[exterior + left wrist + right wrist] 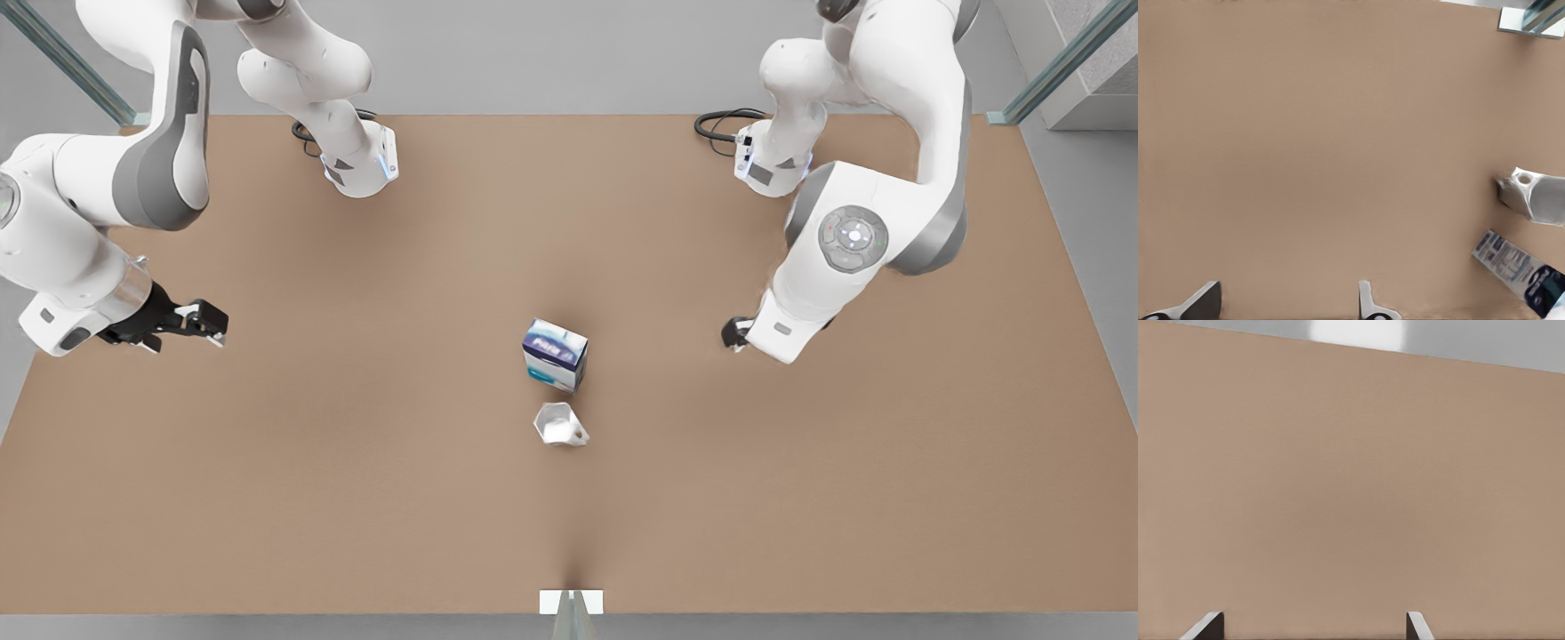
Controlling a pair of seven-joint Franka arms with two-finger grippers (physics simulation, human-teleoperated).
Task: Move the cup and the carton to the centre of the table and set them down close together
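1. Now, the boxy white carton point(555, 356) with blue and teal print stands mid-bench point(356, 489), which is plain matte brown.
2. The faceted silvery cup point(558, 423) sits just beside it, possibly tipped.
3. The left end effector point(736, 333) hovers near the carton, fingers wide apart, empty.
4. The right end effector point(204, 320) waits well apart, spread and empty.

My table point(356, 498), plain matte light brown, flat. Near its middle the carton point(555, 355) stands upright, white with blue and teal print. The cup point(559, 424) sits just beside it, tipped over, toward the near edge.
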